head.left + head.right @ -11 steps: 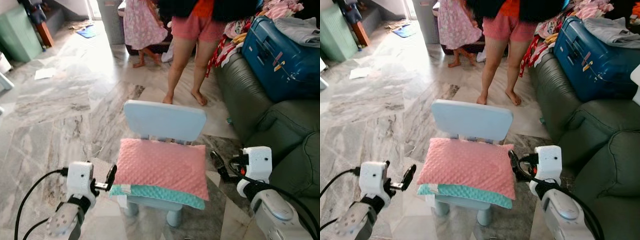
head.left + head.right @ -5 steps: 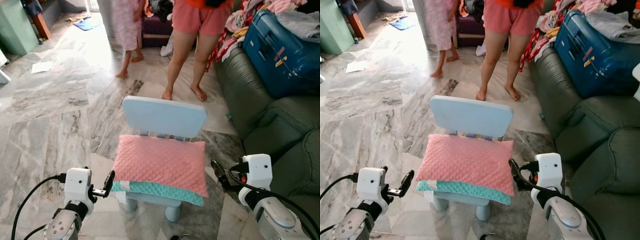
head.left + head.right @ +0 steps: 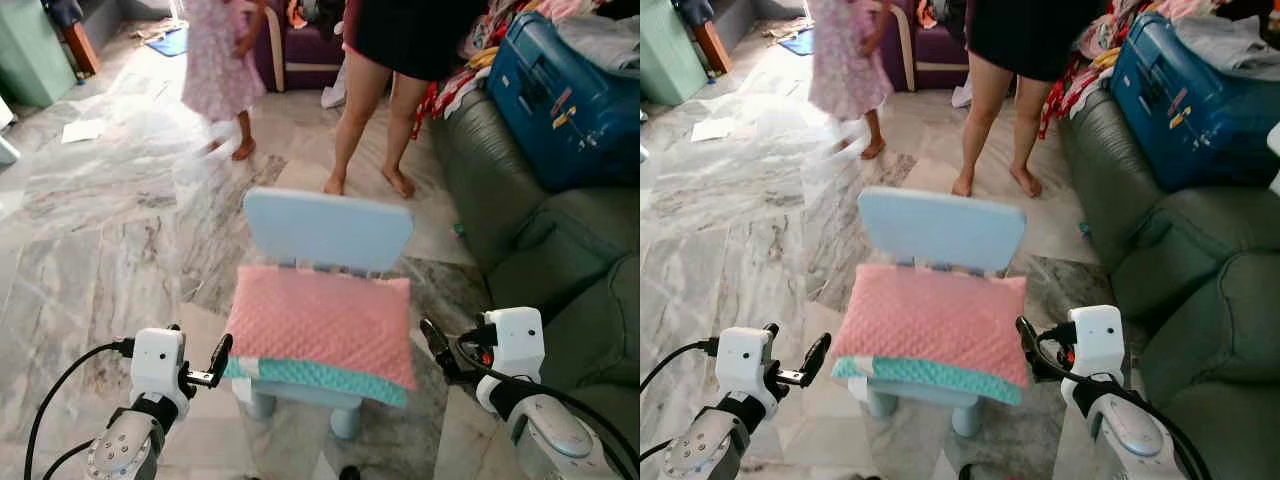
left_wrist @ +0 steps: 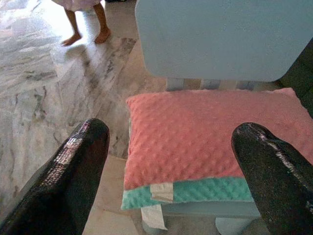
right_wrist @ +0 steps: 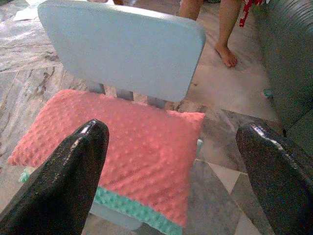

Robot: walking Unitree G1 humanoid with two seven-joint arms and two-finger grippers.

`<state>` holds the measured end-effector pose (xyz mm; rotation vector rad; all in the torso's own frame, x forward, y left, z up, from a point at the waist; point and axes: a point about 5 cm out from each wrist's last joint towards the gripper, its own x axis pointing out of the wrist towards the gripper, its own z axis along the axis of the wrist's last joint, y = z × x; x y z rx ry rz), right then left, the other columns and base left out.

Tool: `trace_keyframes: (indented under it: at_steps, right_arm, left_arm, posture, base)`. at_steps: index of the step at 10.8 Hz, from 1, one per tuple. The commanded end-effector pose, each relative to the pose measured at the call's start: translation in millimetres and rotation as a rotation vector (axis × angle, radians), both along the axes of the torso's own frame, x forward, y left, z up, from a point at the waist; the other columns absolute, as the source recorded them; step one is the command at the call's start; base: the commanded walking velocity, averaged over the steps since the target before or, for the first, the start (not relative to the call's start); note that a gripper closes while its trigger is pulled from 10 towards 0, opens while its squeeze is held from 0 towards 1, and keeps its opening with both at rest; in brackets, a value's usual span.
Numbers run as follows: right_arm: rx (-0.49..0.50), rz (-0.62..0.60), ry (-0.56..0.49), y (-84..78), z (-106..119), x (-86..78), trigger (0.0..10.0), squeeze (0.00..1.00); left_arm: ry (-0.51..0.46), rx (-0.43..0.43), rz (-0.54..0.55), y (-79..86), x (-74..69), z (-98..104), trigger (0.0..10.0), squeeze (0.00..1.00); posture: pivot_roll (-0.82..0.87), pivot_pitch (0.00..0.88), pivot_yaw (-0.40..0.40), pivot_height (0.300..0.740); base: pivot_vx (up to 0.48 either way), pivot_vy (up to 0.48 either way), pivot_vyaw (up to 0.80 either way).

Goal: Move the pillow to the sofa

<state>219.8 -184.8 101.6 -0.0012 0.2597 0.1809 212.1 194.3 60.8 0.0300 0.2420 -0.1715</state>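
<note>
Two silver robot arms reach forward, low in the head camera's view, one at each side. The left gripper (image 3: 218,360), two long black fingers (image 4: 73,181) on a white wrist block, has its fingers spread wide apart. The right gripper (image 3: 436,345) matches it, its black fingers (image 5: 73,181) likewise spread wide.

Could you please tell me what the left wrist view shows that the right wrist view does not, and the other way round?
Left wrist view: a white label at the near edge, and a small person's bare feet on the marble floor. Right wrist view: the dark green sofa beside the chair, and another person's bare foot. Both: the pink pillow lying on the light blue chair, framed by the open fingers of the left gripper or the right gripper.
</note>
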Motion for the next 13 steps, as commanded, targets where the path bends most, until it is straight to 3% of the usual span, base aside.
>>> trace_keyframes:
  at_steps: [1, 7, 13]
  right_arm:
    - [-0.003, 0.004, -0.004, 0.4, 1.7, -2.3, 10.0, 0.00]
    - [-0.003, 0.010, -0.009, 2.0, 2.1, -0.5, 10.0, 0.00]
    - [-0.014, 0.019, -0.021, 4.0, 1.6, 2.6, 10.0, 0.00]
  left_arm:
    - [0.009, 0.012, 0.006, 3.0, -3.1, -1.4, 10.0, 0.00]
    - [0.008, 0.016, 0.008, 3.2, -2.9, -0.8, 10.0, 0.00]
    - [-0.016, 0.034, 0.010, 4.2, -3.9, 2.3, 10.0, 0.00]
  posture:
    - [-0.19, 0.167, -0.009, 0.648]
    - [-0.19, 0.170, -0.009, 0.565]
    - [-0.19, 0.173, -0.011, 0.450]
  base:
    - [0.000, 0.000, 0.00]
    - [0.000, 0.000, 0.00]
    - [0.000, 0.000, 0.00]
